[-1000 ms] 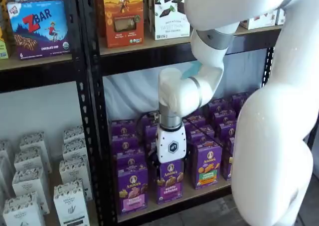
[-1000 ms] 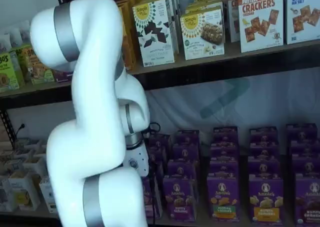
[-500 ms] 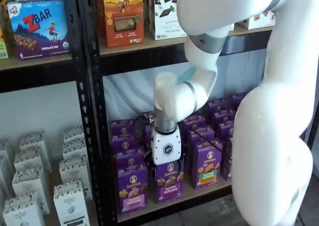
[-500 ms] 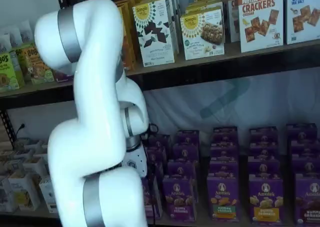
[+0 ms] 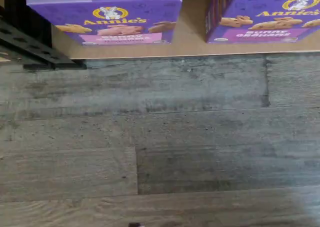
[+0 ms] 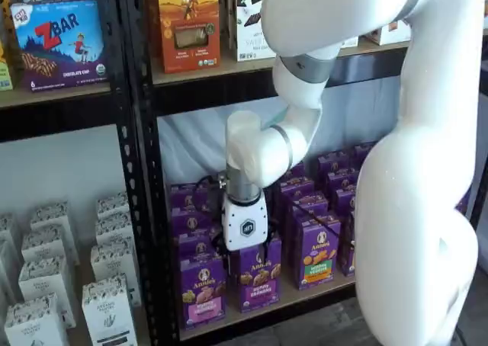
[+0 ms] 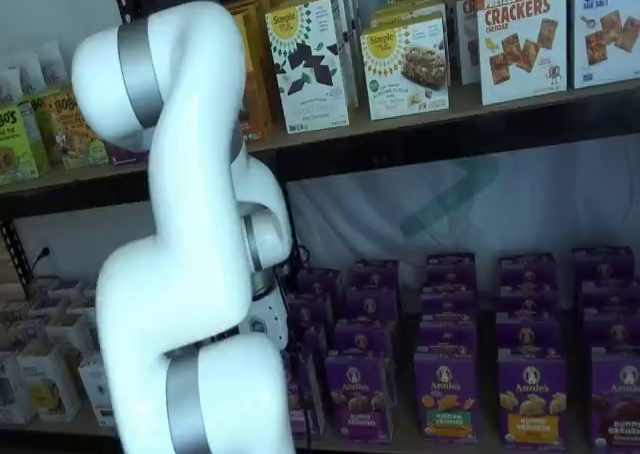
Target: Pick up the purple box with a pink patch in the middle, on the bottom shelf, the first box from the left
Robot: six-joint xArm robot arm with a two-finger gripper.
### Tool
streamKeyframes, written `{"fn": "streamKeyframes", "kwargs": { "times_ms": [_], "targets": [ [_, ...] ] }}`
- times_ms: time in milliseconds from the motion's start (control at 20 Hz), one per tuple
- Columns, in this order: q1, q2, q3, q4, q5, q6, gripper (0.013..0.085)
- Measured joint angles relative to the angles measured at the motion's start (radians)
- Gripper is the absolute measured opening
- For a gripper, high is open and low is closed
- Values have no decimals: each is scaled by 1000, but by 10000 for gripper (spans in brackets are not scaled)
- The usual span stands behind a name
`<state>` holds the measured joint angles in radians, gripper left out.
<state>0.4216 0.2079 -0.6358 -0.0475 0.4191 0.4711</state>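
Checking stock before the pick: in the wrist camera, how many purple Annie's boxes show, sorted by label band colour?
Pale pink band: 1, the purple box
Magenta band: 1, the Bunny Grahams box
Total: 2
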Motion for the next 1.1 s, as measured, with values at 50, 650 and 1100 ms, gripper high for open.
{"fn": "streamKeyframes", "kwargs": {
  "times_ms": [50,650,1100],
  "targets": [
    [3,4,-4,3,-1,0,850],
    [12,121,-135,-8,-3,19,850],
    [-1,236,-270,28,12,-27,850]
  ]
}}
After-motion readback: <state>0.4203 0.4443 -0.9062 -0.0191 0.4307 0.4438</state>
